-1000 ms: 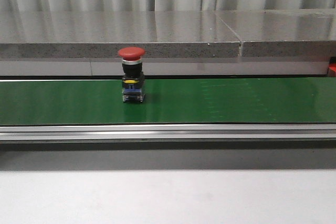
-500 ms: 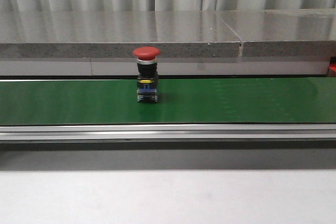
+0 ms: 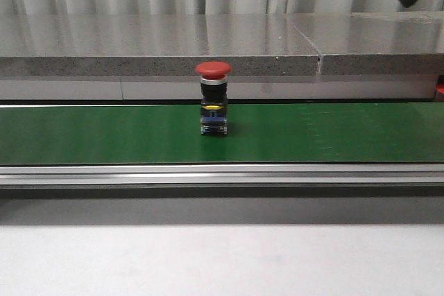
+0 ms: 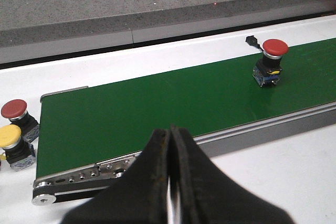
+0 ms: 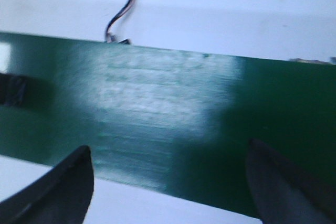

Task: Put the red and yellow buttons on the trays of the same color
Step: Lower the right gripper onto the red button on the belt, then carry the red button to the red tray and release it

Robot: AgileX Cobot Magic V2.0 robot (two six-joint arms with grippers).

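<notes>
- Red button (image 3: 213, 98) stands upright on the green belt (image 3: 104, 133), a little left of centre in the front view, nothing touching it; the edge of a red tray shows at the right edge of that view.
- Off the belt's left end, the left wrist view shows a spare red button (image 4: 14, 110) and a yellow button (image 4: 10, 137) side by side on the white table (image 4: 294, 166).
- Left gripper (image 4: 170, 182) hangs over the belt's near rail, fingers pressed together and empty; it is well apart from the button on the belt, so it should stay clear.
- Right gripper (image 5: 168, 182) hovers above the belt with fingers spread wide, holding nothing; that view is blurred, and the dark patch at its edge is perhaps the button's base.
- To grip well: come straight down, straddle the black body below the cap, and close squarely so the button does not tip.
</notes>
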